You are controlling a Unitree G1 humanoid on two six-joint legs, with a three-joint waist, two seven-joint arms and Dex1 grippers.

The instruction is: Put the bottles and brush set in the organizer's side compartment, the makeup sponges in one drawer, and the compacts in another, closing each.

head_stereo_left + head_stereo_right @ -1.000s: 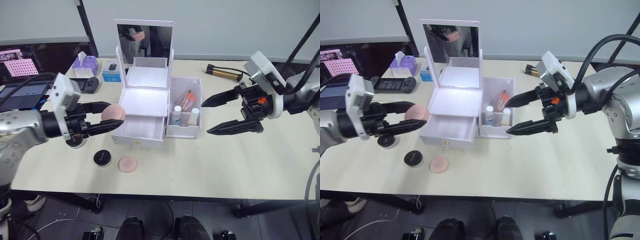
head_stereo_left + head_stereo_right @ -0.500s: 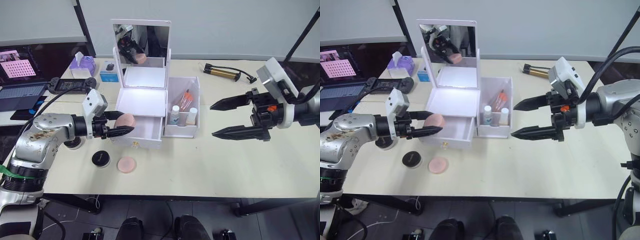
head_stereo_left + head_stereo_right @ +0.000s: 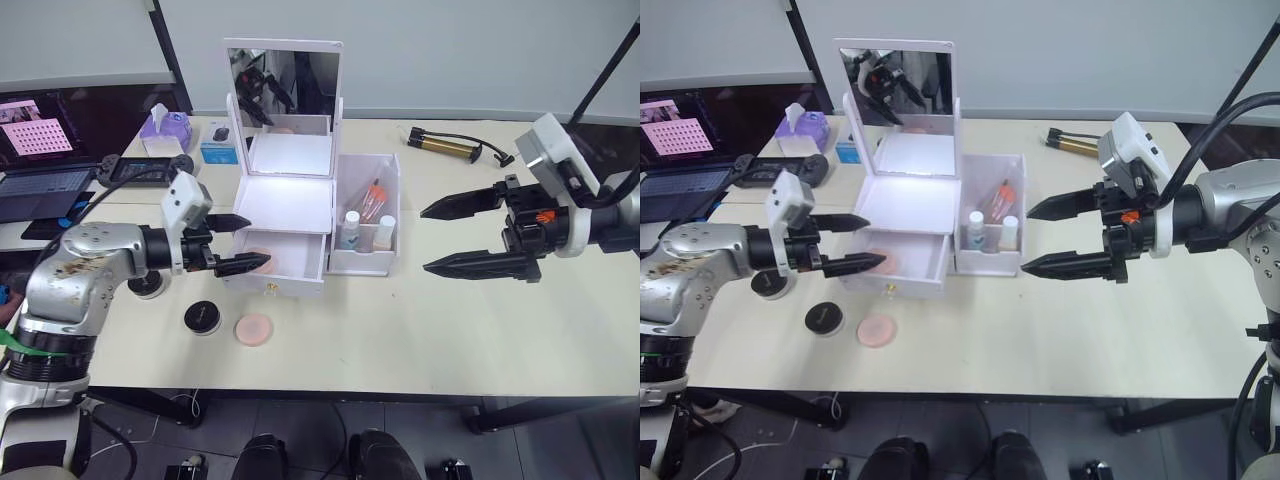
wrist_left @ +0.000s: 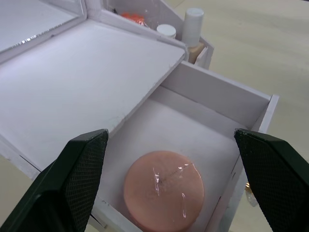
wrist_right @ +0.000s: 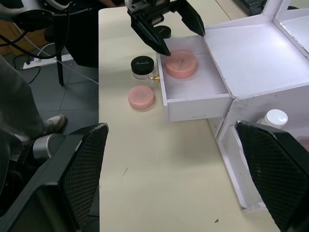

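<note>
The white organizer [image 3: 290, 203] stands mid-table with its mirror up and its top drawer [image 3: 276, 283] pulled out. A pink makeup sponge [image 4: 164, 188] lies loose in that drawer. My left gripper [image 3: 260, 240] hovers open just over the drawer's left end, holding nothing. A second pink sponge [image 3: 254, 328] and a black compact [image 3: 203, 316] lie on the table in front. Another compact [image 3: 148, 288] sits partly behind my left arm. Two bottles [image 3: 351, 228] and the brush set [image 3: 375, 197] stand in the side compartment [image 3: 392, 262]. My right gripper [image 3: 423, 240] hangs open to the organizer's right.
At the back left are a purple tissue box [image 3: 168, 128], a blue box [image 3: 222, 141], a game controller [image 3: 145, 170] and a laptop [image 3: 40, 190]. A gold and black pump [image 3: 450, 146] lies at the back right.
My left gripper has opened and let the pink sponge drop into the open drawer. The right gripper has stayed where it was.
</note>
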